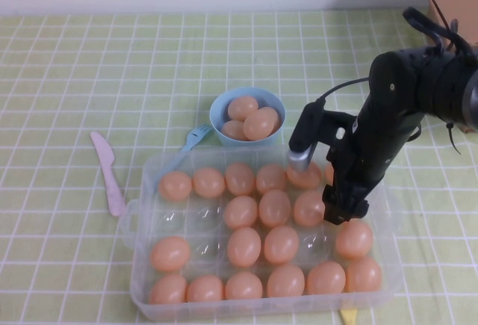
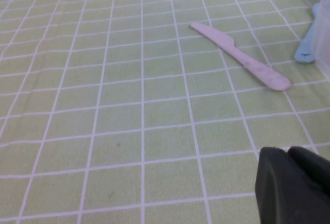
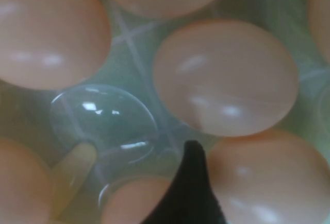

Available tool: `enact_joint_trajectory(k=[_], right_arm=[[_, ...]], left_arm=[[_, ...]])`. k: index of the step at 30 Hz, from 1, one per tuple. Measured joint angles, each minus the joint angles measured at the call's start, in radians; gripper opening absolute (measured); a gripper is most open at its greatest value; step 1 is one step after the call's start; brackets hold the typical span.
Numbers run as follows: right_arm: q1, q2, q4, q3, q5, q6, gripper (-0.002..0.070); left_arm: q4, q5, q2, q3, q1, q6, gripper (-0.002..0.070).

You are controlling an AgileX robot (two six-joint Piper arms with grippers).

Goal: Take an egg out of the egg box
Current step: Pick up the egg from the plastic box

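Right gripper [image 1: 337,209]: spread wide, low over right of egg box [image 1: 142,280], empty, poised to straddle 1 egg.
Egg [image 1: 353,238]: lower right, seated in its cup.
Left gripper [image 2: 294,188]: off-box above cloth, cannot tell.

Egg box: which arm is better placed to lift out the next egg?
Right. Its pincer is open, low over the eggs in the egg box. The left pincer is over bare cloth by the knife.
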Motion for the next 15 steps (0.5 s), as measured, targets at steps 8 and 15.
enact_joint_trajectory(k=[8, 15], right_arm=[[0.002, 0.044, 0.002, 0.000, -0.008, 0.014, 0.0524], [0.002, 0.030, -0.037, -0.011, 0.010, 0.053, 0.0443]], left_arm=[[0.008, 0.000, 0.000, 0.000, 0.000, 0.000, -0.0005], [0.008, 0.000, 0.000, 0.000, 0.000, 0.000, -0.0004]])
